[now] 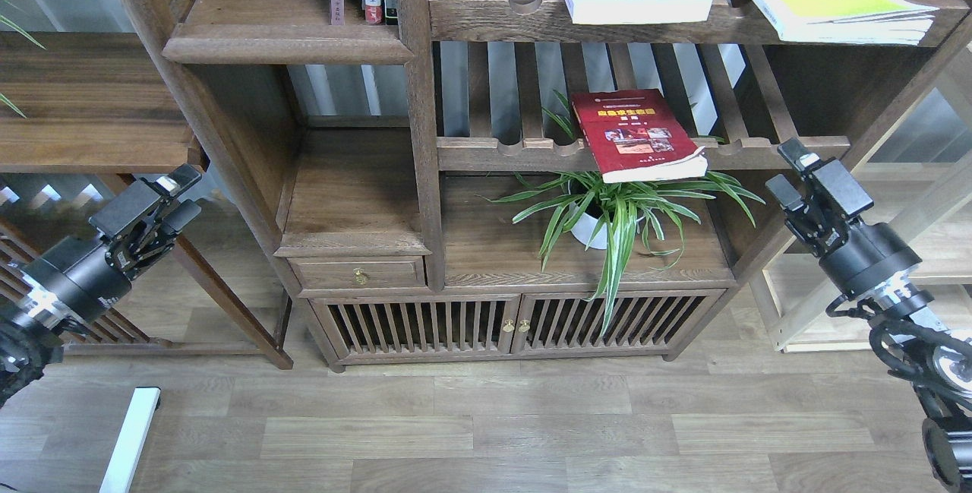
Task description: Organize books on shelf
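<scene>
My right gripper [791,172] hangs empty, fingers apart, just right of the red book [636,136], which overhangs the slatted rack [759,150], so it's easy to grab. My left gripper [178,193], fully open, waits far off.

Two black arms were seen, each built of cylindrical housings with a silver ring, ended by a blocky left gripper [181,195] and right gripper [790,170], with looped black cables on the right.

Slatted rack [759,150], red book [636,134] (overhanging front rail)
</scene>
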Tool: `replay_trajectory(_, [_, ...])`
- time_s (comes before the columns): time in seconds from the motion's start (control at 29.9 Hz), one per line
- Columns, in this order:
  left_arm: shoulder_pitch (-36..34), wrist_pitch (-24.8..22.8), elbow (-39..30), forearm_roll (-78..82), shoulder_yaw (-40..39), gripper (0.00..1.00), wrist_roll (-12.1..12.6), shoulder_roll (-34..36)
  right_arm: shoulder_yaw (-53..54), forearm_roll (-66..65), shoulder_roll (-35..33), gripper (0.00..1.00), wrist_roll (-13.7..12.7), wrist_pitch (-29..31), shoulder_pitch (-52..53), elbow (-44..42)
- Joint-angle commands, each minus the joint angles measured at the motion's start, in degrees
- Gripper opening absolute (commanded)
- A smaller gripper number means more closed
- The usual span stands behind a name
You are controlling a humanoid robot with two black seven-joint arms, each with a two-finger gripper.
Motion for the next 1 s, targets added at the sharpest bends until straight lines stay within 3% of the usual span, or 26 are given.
replay_trajectory(0.0, [0.01,0.0,0.07,-0.1,-0.05,0.99,0.0,-0.02,0.01,0.0,-0.02,1.0,0.0,0.0,-0.02,0.0])
replay_trajectory(0.97, [0.01,0.0,1.04,0.07,-0.58,0.99,0.0,1.12,0.62,0.18,0.15,1.0,0.0,-0.09,-0.45,0.0])
